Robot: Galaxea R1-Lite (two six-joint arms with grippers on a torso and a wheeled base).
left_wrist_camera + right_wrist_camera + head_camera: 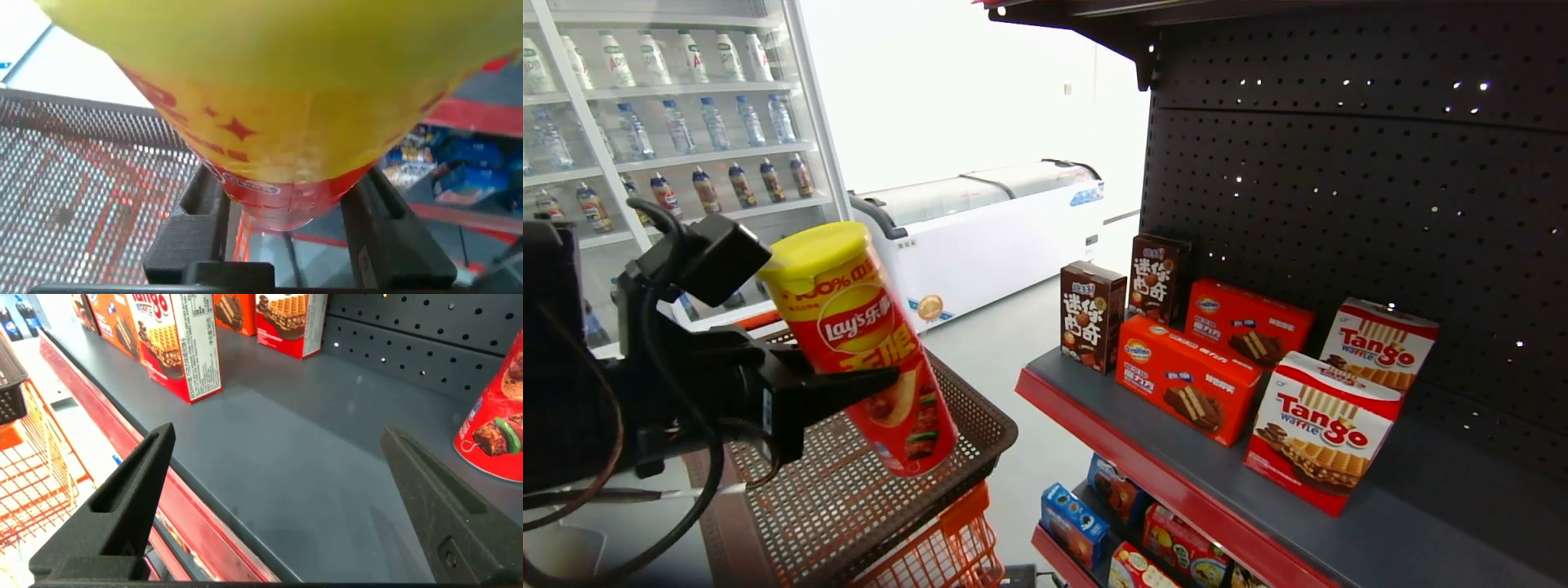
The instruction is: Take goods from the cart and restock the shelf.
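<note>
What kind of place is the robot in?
Most likely a small supermarket: a shelf of snack boxes, a glass-door fridge full of bottled drinks, and a chest freezer beyond.

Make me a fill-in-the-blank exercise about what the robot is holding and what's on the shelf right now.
1. The left end effector is shut on a chips can with a ____ lid.
2. At the far end of the shelf stand ____ brown boxes.
3. The right end effector, holding nothing, is ____ above the shelf's dark deck.

Missing words: yellow; two; open
</note>
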